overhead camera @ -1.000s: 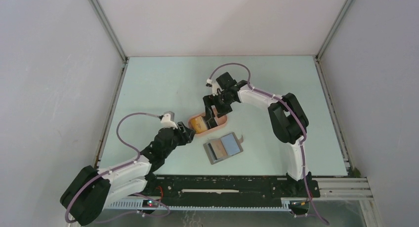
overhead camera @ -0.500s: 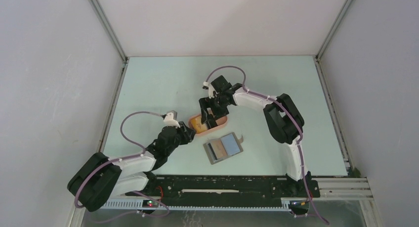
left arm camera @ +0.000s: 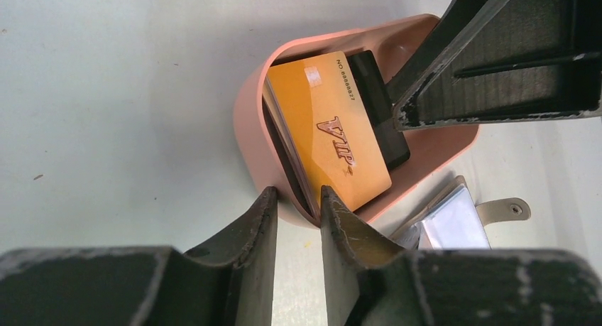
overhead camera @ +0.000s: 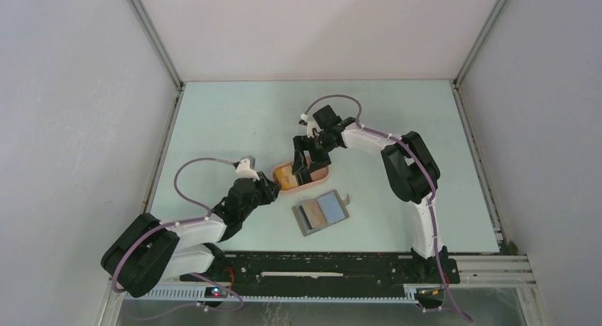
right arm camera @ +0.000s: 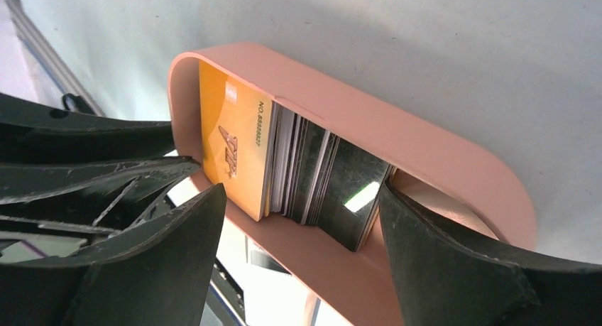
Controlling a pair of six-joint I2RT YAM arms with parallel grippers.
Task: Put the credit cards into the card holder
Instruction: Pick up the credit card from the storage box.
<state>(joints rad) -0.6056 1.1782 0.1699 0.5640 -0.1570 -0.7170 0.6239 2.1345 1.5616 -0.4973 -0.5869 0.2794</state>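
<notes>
Operator: Cards, where?

Spotter: Your credit cards point(right arm camera: 312, 170) stand on edge, stacked inside the peach tray point(left arm camera: 248, 127), middle of the top view. The yellow-orange card point(left arm camera: 334, 138) is outermost, with the dark cards point(right arm camera: 348, 180) behind it.

Operator: Holder?

Spotter: Your card holder point(overhead camera: 323, 212) lies open on the table point(overhead camera: 234, 120), just below and right of the tray, not touching it. Its tab point(left arm camera: 507, 209) points right.

Operator: Grippers?

Spotter: Your right gripper point(right arm camera: 299, 202) is spread wide, a finger on either side of the stack, gripping nothing. Your left gripper point(left arm camera: 298, 205) sits at the tray's left end in the top view, jaws nearly together. The tray rim is at their tips, and I cannot tell whether they pinch it.
</notes>
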